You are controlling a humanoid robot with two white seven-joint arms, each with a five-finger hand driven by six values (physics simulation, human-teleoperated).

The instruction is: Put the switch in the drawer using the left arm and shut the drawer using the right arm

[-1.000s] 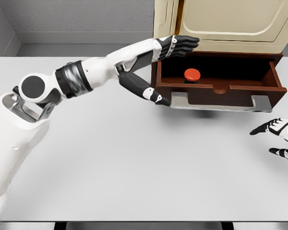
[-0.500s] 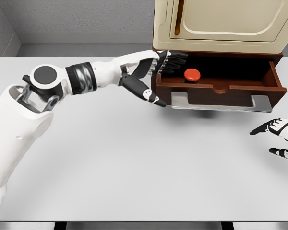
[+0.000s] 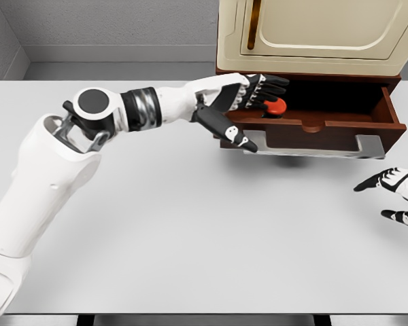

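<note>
Already the red push-button switch (image 3: 277, 106) sits inside the open drawer (image 3: 313, 128), toward its left half, so the placing step looks done, judging by where it lies. The left hand (image 3: 248, 102) hangs over the drawer's left end, at about nine o'clock from the switch, fingers spread and holding nothing; its fingertips (image 3: 275, 87) reach above the button and partly hide it, while the thumb (image 3: 232, 132) points down outside the front panel toward five o'clock. Whether any finger touches the button cannot be told from this view.

Presumably the drawer stands pulled out so the switch could drop in from above; the metal handle (image 3: 362, 147) along its front edge faces the robot, ready for a push.

At twelve o'clock from the drawer rises the cream cabinet (image 3: 313, 34) that houses it. The right hand (image 3: 394, 193) rests on the grey table (image 3: 190, 238) at roughly five o'clock from the drawer, near the picture's right edge, fingers loosely open and empty.

What stands in the way is the left hand itself: forearm and fingers lie across the drawer's left corner, so shutting it now would likely trap them. The left arm should clear toward nine o'clock before the right hand pushes the front toward twelve o'clock.
</note>
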